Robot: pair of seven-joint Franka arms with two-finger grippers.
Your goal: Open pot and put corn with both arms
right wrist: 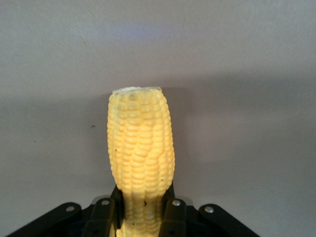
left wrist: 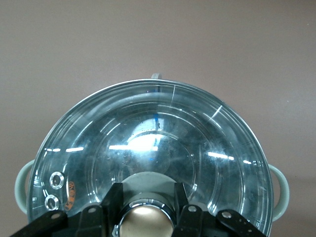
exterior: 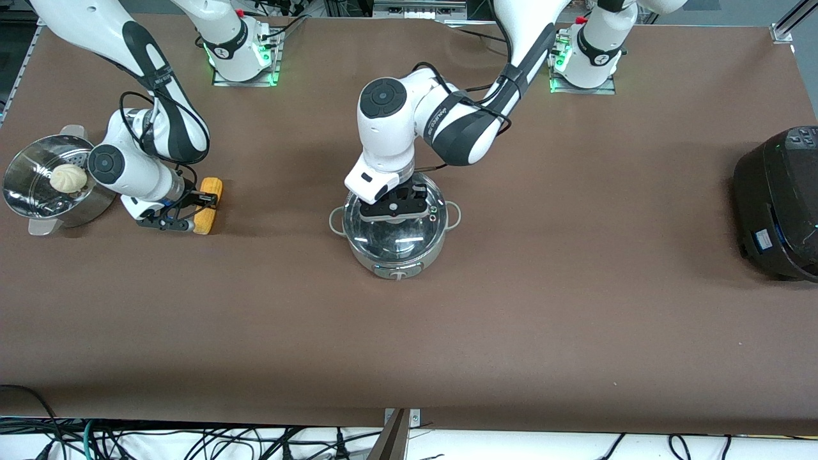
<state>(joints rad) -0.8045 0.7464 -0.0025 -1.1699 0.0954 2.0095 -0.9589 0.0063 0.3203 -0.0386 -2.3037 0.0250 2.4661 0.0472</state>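
pot (exterior: 394, 237) mid-table | corn (exterior: 209, 205) toward right arm's end, beside steamer basket (exterior: 38, 185)

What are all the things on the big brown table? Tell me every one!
pot: one, shiny steel, middle of the table, lid on
glass lid: one, clear, tan knob
corn: one, yellow, toward the right arm's end
steamer basket: one, steel, beside the corn
bun: one, white, in the basket
cooker: one, black, at the left arm's end
left gripper: black, shut on knob
right gripper: black, shut on corn
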